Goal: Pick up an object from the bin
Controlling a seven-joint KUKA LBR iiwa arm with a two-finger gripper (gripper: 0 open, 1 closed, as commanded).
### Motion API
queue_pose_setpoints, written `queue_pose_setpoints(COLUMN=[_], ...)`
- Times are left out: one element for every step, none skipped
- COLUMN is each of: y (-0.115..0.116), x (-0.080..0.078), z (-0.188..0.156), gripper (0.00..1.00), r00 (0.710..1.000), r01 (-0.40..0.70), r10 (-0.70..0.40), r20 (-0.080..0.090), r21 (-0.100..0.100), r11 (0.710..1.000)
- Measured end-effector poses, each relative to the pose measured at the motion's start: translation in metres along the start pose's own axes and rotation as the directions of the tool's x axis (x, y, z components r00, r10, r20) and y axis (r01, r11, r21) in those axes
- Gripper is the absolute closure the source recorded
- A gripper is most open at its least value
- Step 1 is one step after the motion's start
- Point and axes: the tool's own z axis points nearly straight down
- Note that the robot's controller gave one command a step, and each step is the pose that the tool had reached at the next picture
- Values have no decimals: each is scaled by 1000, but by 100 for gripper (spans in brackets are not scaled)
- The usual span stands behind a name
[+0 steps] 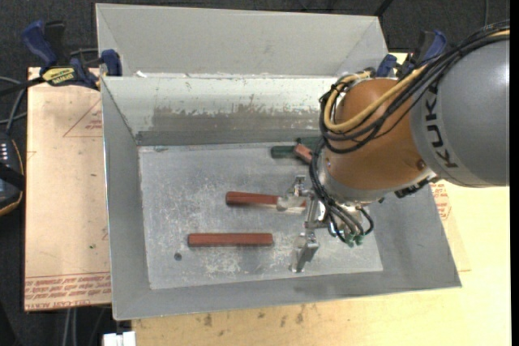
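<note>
Gripper (302, 229) sat low at the bin's (122, 198) 3 o'clock, fingers apart with nothing between them. Upper stick (250, 198) lay at its 10 o'clock, end just beside one finger, and lower stick (231, 239) at its 8. I'd slide toward 9, straddle one stick crosswise, then close.

Right of the frame's centre, a dark thing (284, 150) is partly hidden by the orange wrist cover (369, 146); a lower-left speck (178, 257) cannot be identified.
</note>
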Motion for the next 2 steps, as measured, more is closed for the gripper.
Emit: queue_pose_setpoints(y=[0,22], x=[-2,-9], z=[-4,92], gripper=[0,100], r00=[1000,998], r01=[-2,66], r10=[2,-66], r20=[7,18], r21=[0,-2], r11=[1000,998])
